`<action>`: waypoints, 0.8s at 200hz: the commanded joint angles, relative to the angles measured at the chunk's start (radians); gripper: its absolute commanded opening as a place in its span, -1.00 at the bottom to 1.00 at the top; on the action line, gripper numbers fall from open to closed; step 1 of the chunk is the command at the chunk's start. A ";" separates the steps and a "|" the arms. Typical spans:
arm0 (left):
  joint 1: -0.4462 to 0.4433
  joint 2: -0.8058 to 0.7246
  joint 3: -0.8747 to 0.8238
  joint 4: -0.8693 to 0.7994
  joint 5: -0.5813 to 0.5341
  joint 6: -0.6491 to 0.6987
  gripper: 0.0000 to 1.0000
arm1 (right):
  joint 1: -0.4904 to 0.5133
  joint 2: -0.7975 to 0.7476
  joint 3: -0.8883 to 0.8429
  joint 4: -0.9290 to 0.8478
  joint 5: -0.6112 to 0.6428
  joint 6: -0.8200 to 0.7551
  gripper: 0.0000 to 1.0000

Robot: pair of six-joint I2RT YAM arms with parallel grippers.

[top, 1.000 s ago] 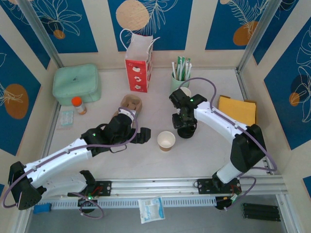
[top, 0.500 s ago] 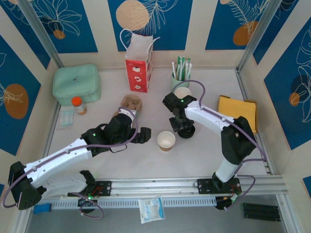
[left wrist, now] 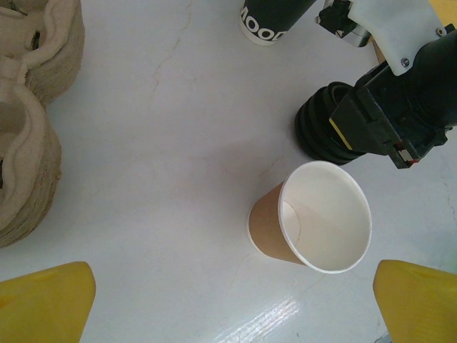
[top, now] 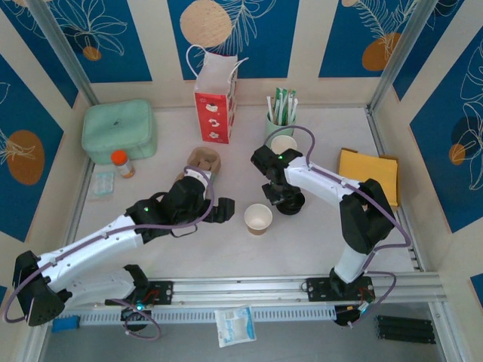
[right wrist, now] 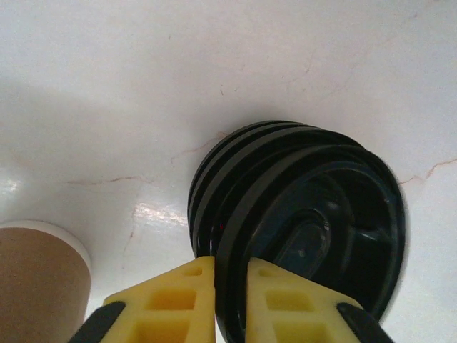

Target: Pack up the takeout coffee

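Black plastic is pinched between the yellow fingers (right wrist: 187, 289) of the right claw (right wrist: 230, 268). A second ago they stood partly apart above the stack of black lids (right wrist: 202, 187); now they have closed on the raised rim of the top lid (right wrist: 321, 214), and the arm has come down at the stack. The tan paper cup (top: 258, 219) stands upright and uncovered on the white tabletop (top: 226, 253), just beside the stack and between the two arms. The left claw (top: 220, 213) is spread wide and holds nothing, near the cup's other side. The lid pick looks under way; I judge the nested lids may lift together, so one must come free before capping the cup.
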 commanded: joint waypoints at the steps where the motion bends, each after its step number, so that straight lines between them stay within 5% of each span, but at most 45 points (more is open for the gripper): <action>1: -0.012 -0.006 0.003 0.008 0.007 0.004 0.99 | 0.012 0.014 0.027 -0.012 0.013 -0.010 -0.81; 28: -0.012 -0.006 0.007 0.006 0.004 0.003 0.99 | 0.024 0.002 0.049 -0.033 0.035 -0.013 -1.00; 100: -0.012 -0.003 0.026 0.020 0.001 -0.012 0.99 | 0.036 -0.182 0.134 -0.089 -0.023 0.030 -1.00; 122: -0.012 -0.007 0.036 0.040 -0.006 -0.035 0.99 | 0.007 -0.289 0.134 -0.031 -0.182 0.065 -1.00; 160: -0.012 -0.013 0.083 0.108 0.000 -0.100 0.99 | -0.181 -0.516 0.011 0.277 -0.747 0.217 -1.00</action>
